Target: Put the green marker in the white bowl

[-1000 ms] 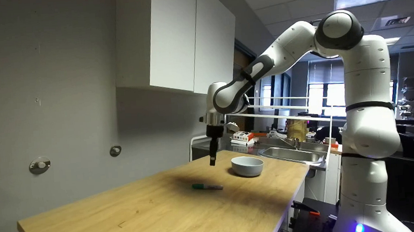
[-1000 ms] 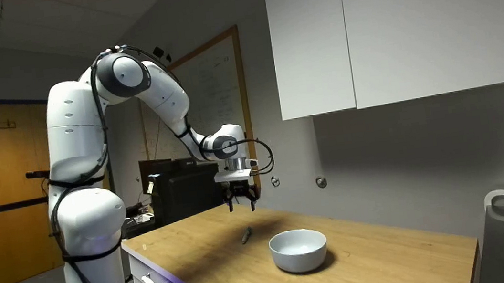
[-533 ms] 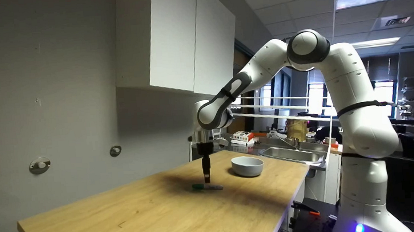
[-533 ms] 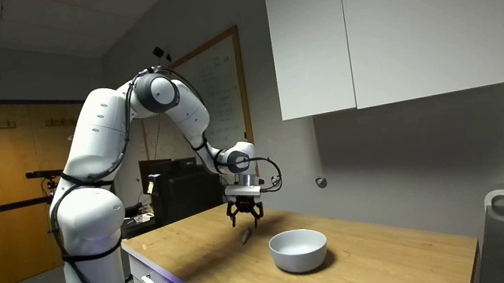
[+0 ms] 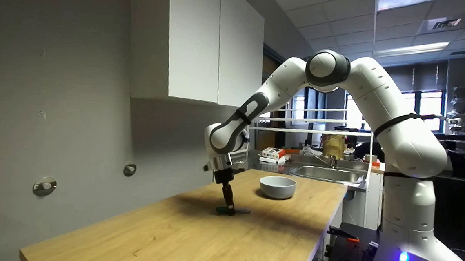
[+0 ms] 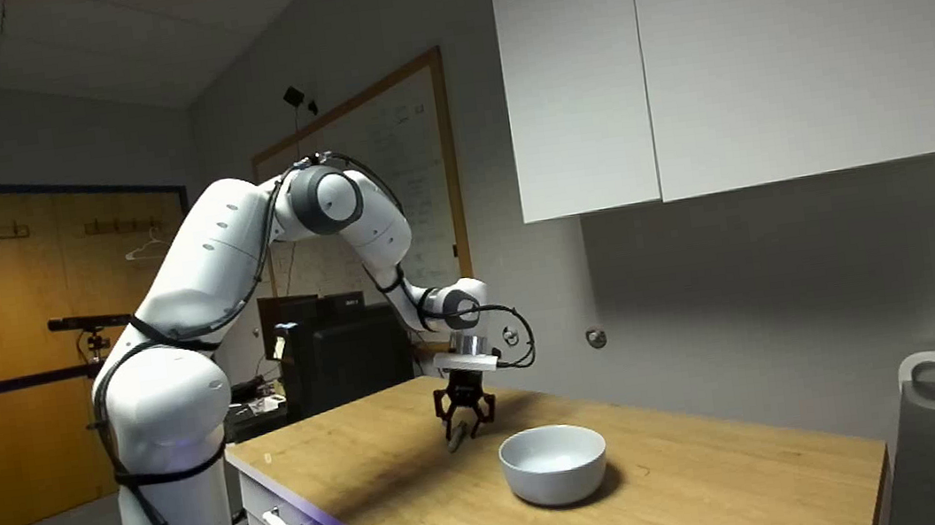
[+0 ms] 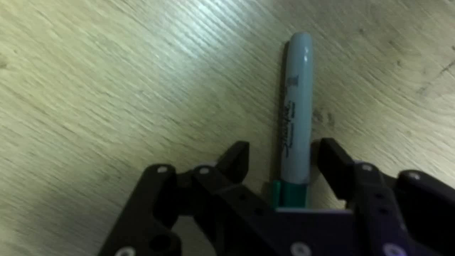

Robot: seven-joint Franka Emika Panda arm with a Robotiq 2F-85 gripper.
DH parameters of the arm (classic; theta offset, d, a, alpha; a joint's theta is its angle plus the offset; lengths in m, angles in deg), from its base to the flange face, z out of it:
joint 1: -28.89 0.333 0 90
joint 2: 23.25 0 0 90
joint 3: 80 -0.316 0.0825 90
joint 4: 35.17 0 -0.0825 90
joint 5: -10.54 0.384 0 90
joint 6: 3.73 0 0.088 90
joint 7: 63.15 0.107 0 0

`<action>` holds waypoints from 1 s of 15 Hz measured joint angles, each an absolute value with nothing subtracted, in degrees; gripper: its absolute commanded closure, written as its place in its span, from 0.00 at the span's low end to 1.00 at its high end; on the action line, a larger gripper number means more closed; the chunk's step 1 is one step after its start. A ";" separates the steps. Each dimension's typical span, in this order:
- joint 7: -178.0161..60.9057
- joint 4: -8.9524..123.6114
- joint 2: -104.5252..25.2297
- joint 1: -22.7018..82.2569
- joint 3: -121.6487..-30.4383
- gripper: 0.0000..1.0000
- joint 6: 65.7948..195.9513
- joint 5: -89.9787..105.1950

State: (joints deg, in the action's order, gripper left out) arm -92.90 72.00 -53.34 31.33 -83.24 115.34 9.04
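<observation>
The green marker (image 7: 298, 113) lies flat on the wooden table, with a grey barrel and a green cap. It shows in both exterior views (image 5: 243, 211) (image 6: 456, 439). My gripper (image 7: 283, 151) is down at the table with its fingers around the marker. The fingers are part open, with a gap on each side; the marker is nearer the right finger in the wrist view. The gripper's body hides the cap's end there. In an exterior view the gripper (image 5: 231, 211) hides the marker's middle. The white bowl (image 5: 278, 187) stands upright and apart from the gripper; it also shows here (image 6: 554, 468).
The wooden table (image 5: 142, 243) runs along a grey wall. White cabinets (image 5: 195, 43) hang on the wall above it. A metal sink (image 5: 327, 173) lies beyond the table's end, past the bowl. A white rail frame (image 5: 318, 132) stands by the sink.
My gripper has come down from above the table to the marker and tilted slightly. Its fingers have drawn closer together. The marker and the bowl have not visibly moved.
</observation>
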 measured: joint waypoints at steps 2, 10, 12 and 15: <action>-92.90 70.19 -54.07 31.31 -83.27 0.87 113.65 8.73; -91.64 67.83 -53.07 31.07 -83.23 0.91 112.47 6.09; -91.50 68.90 -51.08 30.21 -82.96 0.92 113.35 5.20; -91.50 73.49 -45.91 27.51 -82.17 0.91 117.18 5.03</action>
State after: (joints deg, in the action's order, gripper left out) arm -91.50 73.49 -45.91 27.51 -82.17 117.18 5.03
